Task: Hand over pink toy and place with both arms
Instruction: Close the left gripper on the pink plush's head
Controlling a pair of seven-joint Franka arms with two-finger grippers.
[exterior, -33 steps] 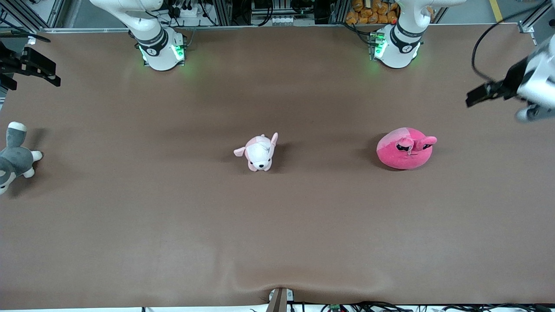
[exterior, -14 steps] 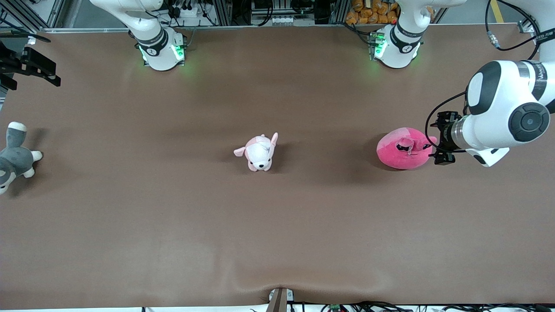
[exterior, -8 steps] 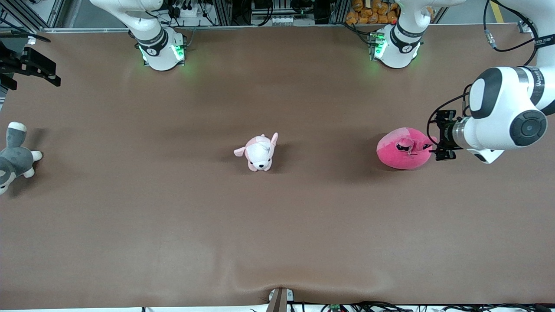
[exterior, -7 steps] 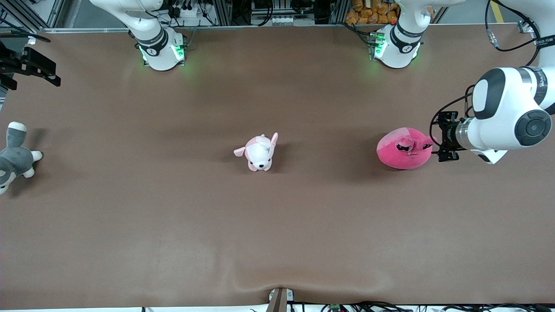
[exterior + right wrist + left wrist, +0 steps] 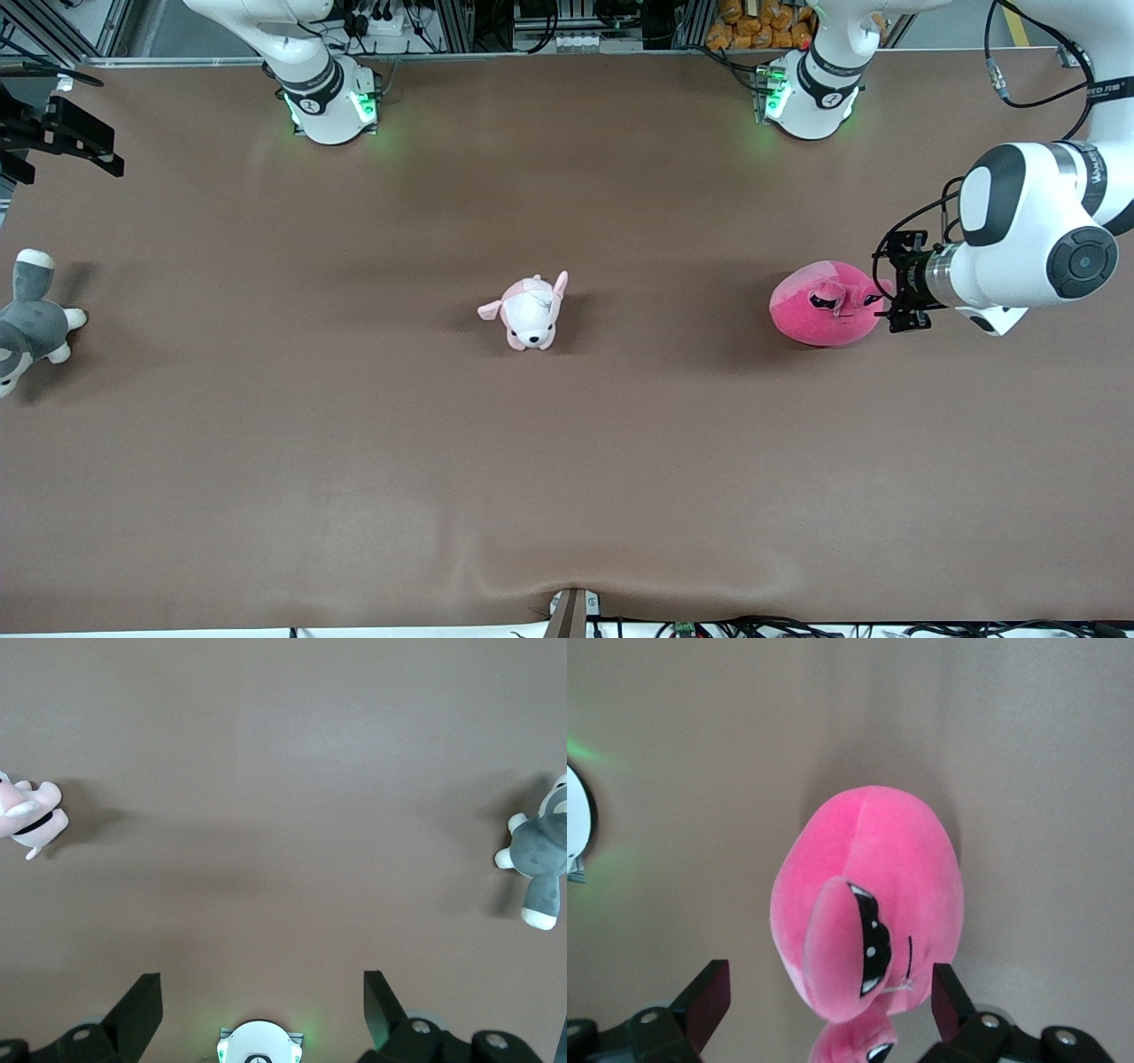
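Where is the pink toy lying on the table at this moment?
The pink toy lies toward the left arm's end of the table, beside the pale puppy plush at the middle. The open left claw is right next to it.

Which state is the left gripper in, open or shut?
Open. In the left wrist view the left gripper has its two fingers spread wide, with the pink toy between them, apparently untouched, resting on the table.

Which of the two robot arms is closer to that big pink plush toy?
The left. Its open end effector sits right beside the pink toy, not gripping it. The right end effector waits, open, near the right arm's end of the table.
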